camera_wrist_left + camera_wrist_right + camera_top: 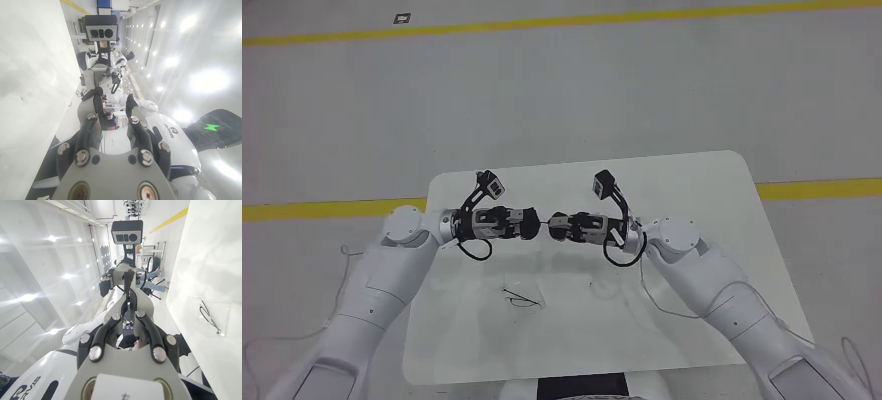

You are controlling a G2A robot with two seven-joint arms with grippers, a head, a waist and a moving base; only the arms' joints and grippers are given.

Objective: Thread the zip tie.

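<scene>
- Left end effector apart, right end effector together, facing closely above the bench.
- Likely lining up the threading; next needs precise tip alignment. Loose zip ties lie below.

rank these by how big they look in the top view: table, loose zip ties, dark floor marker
1. table
2. loose zip ties
3. dark floor marker; it lies farther from the camera, so this last place is unsure

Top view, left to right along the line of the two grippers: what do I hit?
left gripper → zip tie → right gripper. The loose ties on the table overlap the left gripper's span, so they are not ordered.
</scene>
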